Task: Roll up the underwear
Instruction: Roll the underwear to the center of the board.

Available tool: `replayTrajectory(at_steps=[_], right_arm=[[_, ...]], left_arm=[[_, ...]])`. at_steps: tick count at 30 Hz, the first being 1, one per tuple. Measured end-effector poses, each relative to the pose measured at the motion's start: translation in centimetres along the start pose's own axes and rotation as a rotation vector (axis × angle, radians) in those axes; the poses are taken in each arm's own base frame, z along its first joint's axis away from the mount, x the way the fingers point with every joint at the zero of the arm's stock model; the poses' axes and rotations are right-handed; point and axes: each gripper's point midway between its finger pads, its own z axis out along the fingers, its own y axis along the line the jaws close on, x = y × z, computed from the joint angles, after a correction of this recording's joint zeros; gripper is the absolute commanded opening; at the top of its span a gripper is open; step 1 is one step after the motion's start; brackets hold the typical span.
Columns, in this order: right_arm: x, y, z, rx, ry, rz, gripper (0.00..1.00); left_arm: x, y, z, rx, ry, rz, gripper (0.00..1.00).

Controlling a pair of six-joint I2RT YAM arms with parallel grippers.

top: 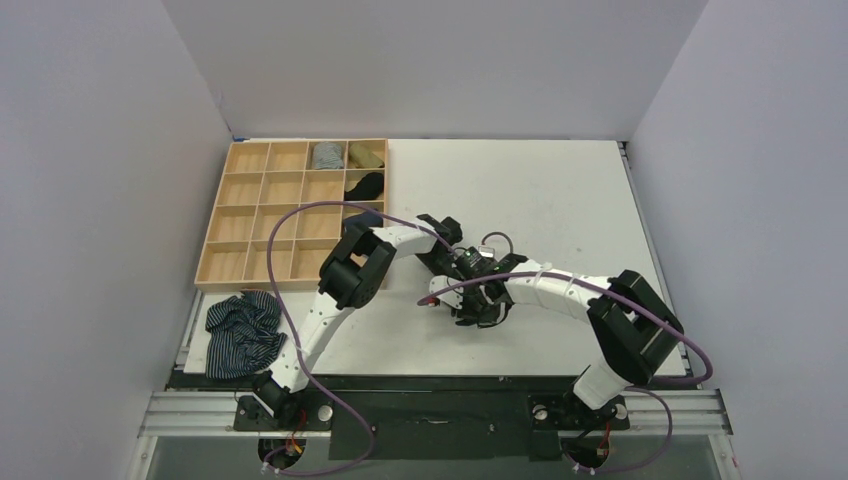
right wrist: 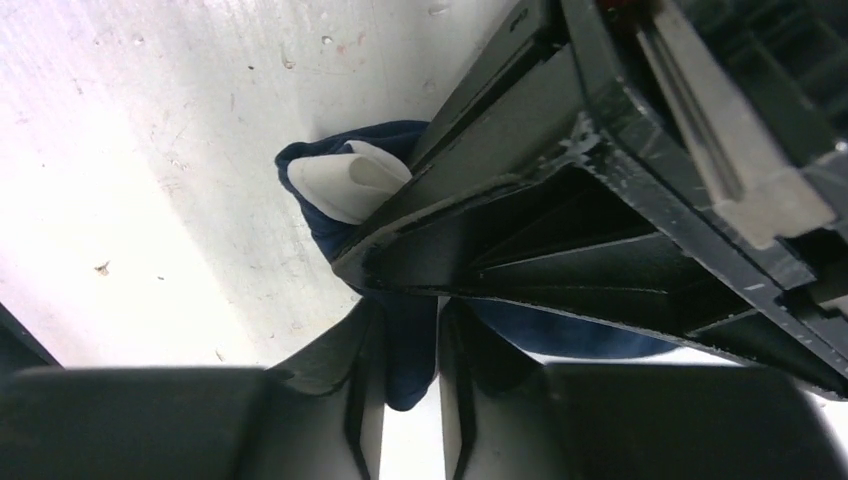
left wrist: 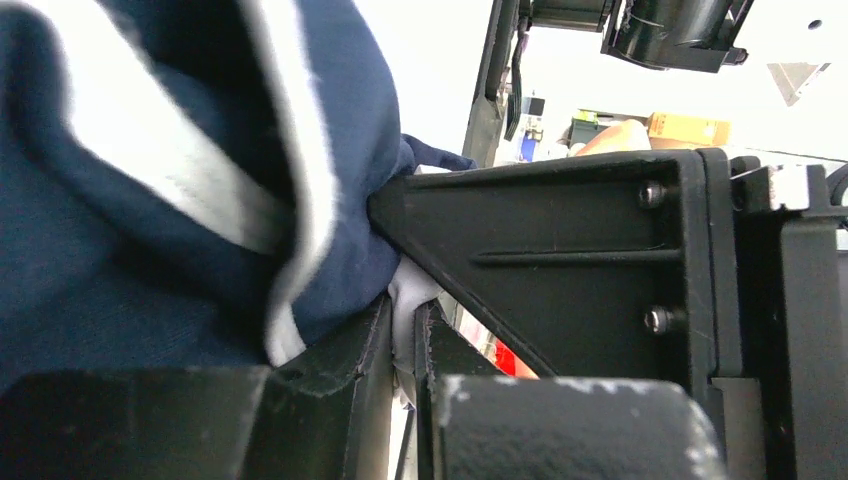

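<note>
The navy underwear with white waistband fills the left of the left wrist view and shows as a bunched blue fold with white trim in the right wrist view. In the top view it is almost hidden under both grippers at mid-table. My left gripper is shut on its white trim. My right gripper is shut on a navy fold. The two grippers meet over the garment in the top view, the left and the right, with fingers crossing close together.
A wooden tray with a grid of cells stands at the back left, holding a grey roll, an olive roll and a black roll. A dark striped garment lies crumpled at the front left.
</note>
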Motion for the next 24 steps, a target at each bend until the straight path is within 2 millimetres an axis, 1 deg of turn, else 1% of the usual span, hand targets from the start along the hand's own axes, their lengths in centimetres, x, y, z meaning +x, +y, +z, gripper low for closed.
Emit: replayTrajectory(at_steps=[2,8,13,19,20,23,24], right_arm=[[0.0,0.0,0.0,-0.003,0.004,-0.001,0.0],[-0.2,0.1,-0.1,-0.02,0.01,0.0,0.0],[-0.2,0.2,-0.1,-0.031,0.006,0.002,0.0],[-0.2,0.2,-0.1,-0.04,-0.002,0.013,0.0],[-0.2,0.2,-0.1,-0.042,-0.005,0.014,0.0],[-0.3,0.2,-0.1,-0.045,-0.009,0.019,0.0],[-0.3,0.2,-0.2,-0.048,-0.011,0.022,0.0]], left_arm=[[0.0,0.0,0.0,0.0,-0.001,-0.001,0.06],[0.0,0.1,-0.3,0.001,-0.004,0.005,0.21],[0.1,-0.2,-0.7,0.017,-0.009,-0.011,0.38],[0.0,-0.6,-2.3,0.032,-0.036,-0.018,0.48],[0.0,-0.6,-2.7,0.031,-0.04,-0.015,0.49],[0.1,-0.5,-3.7,0.031,-0.053,-0.019,0.56],[0.2,-0.5,-4.1,0.034,-0.059,-0.018,0.57]])
